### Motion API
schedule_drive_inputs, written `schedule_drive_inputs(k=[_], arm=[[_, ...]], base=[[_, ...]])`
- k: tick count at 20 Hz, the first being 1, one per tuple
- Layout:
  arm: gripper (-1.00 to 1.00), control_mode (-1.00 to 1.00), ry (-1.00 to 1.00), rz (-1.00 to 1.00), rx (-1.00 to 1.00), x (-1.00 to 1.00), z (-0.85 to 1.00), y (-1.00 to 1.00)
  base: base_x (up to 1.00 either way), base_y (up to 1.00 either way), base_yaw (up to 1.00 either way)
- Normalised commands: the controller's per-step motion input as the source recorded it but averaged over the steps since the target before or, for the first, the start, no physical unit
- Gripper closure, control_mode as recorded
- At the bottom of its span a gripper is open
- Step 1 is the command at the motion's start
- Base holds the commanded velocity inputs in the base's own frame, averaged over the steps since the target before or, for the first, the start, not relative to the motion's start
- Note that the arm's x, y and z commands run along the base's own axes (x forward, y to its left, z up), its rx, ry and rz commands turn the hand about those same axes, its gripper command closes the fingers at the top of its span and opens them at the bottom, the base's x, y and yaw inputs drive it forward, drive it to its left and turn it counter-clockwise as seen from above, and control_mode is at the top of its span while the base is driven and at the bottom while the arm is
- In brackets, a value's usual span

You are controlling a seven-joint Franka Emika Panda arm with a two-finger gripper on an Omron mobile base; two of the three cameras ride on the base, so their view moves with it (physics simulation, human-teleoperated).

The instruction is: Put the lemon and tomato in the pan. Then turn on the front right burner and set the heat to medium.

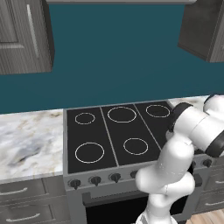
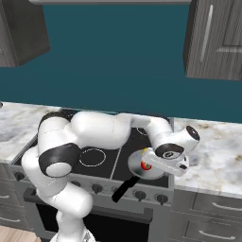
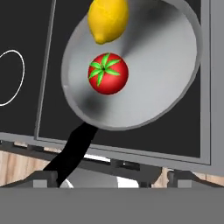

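Black glass cooktop (image 1: 111,131) fills the space before us, set into a marbled counter (image 1: 28,140) under a teal wall (image 1: 118,52), with grey cabinets (image 1: 24,35) above.

We see the pan (image 3: 144,83) on the front right of the cooktop, a shallow round dish of dull grey metal with a low rim. Its straight black handle (image 3: 72,153) runs from the rim toward the stove's front edge and past it; in the right base view the handle (image 2: 124,189) points down and to the left, over the row of knobs (image 2: 139,194).

Inside the pan lie both fruits. The tomato (image 3: 108,73) sits near the pan's middle, round and glossy red, its green star-shaped stem top facing up at us. The lemon (image 3: 108,18) lies just beside it, toward the pan's far rim, a smooth bright yellow oval with a small nipple end pointing toward the tomato; whether the two touch we cannot tell.

Our gripper (image 3: 112,178) hovers above the pan's near side, jaws spread wide and holding nothing. In the right base view the gripper (image 2: 163,165) hangs over the pan (image 2: 137,165), the tomato (image 2: 146,166) showing beneath it.

White burner rings (image 1: 89,152) mark the glass, and dark round knobs (image 1: 95,180) line the stove's grey front panel.
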Motion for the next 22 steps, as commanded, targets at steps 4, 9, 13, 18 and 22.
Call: schedule_drive_inputs(k=[4, 9, 13, 18, 22], arm=[[-1.00, -1.00, -0.37, 0.03, 0.05, -0.30, -0.03, -0.08], [-1.00, -1.00, -0.42, 0.01, 0.05, -0.25, -0.09, -0.20], [-1.00, -1.00, -0.39, 0.00, 0.04, -0.32, 0.00, -0.20], [-1.00, -1.00, -0.35, 0.00, 0.01, -0.25, -0.11, -0.09], [-1.00, -1.00, -0.09, 0.00, 0.00, 0.00, -0.16, 0.00]], base=[[0.00, 0.00, 0.00], [0.00, 0.00, 0.00], [0.00, 0.00, 0.00], [0.00, 0.00, 0.00], [0.00, 0.00, 0.00]])
